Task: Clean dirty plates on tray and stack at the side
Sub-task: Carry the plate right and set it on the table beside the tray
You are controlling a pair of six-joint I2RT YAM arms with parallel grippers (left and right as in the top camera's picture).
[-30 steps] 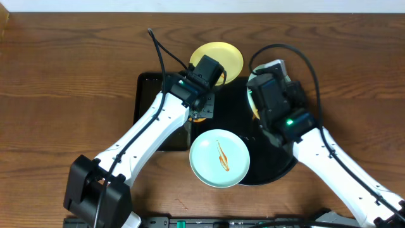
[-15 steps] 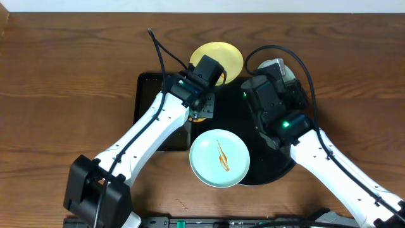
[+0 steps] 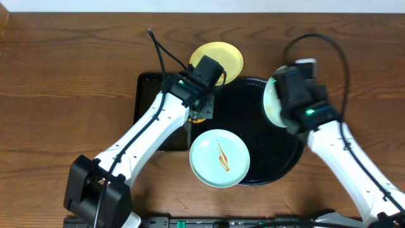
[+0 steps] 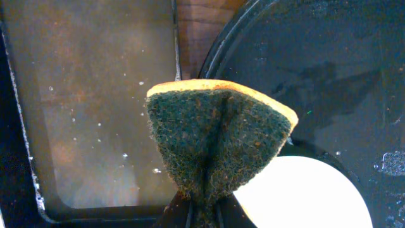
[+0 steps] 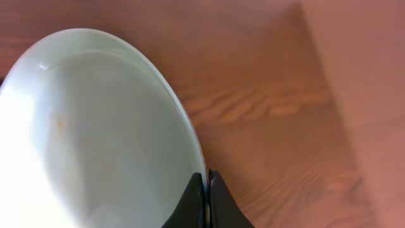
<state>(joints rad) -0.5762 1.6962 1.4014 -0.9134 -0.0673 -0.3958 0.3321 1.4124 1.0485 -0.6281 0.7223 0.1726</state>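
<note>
Three plates inspected. One mint plate (image 5: 95, 126) is clamped by its rim in the right gripper (image 5: 205, 190), tilted over the tray's (image 3: 269, 149) right edge. The streaked mint plate (image 3: 219, 158) lies on its near-left rim, and the yellow plate (image 3: 218, 56) at its far-left. The left gripper (image 4: 201, 212) pinches a sponge (image 4: 215, 139).

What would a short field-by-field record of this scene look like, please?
left gripper: shut on the sponge, where the rectangular tray meets the round tray
right gripper: shut on the rim of the held mint plate, tilted, at the round tray's right side
streaked mint plate: on the round tray's near-left rim
yellow plate: by its far rim
</note>
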